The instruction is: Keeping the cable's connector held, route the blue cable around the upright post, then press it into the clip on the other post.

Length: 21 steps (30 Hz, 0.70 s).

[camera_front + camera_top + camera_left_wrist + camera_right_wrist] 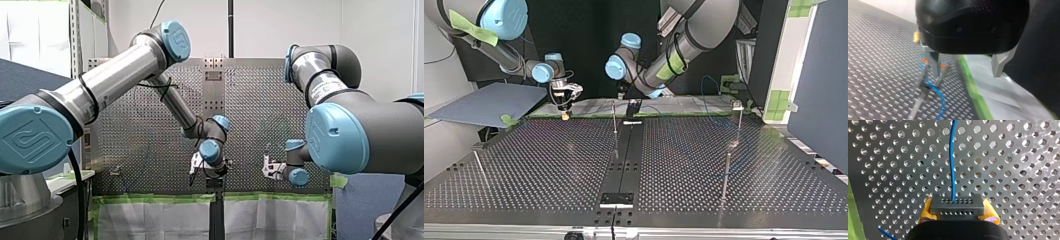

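We've got the connector pinched tight in our right gripper, blue cable trailing ahead over the perforated table, left gripper gaping wide and empty, so the routing and clipping both look yet to do.

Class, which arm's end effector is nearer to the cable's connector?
Right. My right end effector grips the connector between its yellow pads; my left end effector hangs open elsewhere, beside a post and the blue cable.
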Motion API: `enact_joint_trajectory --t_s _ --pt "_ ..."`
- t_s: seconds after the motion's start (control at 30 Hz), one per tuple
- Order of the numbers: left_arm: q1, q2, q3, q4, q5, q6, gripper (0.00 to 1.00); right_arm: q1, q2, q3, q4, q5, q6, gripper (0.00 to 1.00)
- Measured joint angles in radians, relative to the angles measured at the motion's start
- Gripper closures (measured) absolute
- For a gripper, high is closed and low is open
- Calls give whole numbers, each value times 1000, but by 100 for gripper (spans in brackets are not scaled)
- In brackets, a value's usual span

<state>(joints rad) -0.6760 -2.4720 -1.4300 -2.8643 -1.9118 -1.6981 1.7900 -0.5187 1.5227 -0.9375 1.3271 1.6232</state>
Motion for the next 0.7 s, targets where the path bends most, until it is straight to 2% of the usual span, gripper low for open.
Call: enact_joint_trajectory --t_s 0.3,0.7 --pt "-8 63 0 56 5 -43 0 -3 0 0 9 -4 0 100" --pt "-14 71 -1 88 7 -96 0 -7 0 0 18 -10 1 100"
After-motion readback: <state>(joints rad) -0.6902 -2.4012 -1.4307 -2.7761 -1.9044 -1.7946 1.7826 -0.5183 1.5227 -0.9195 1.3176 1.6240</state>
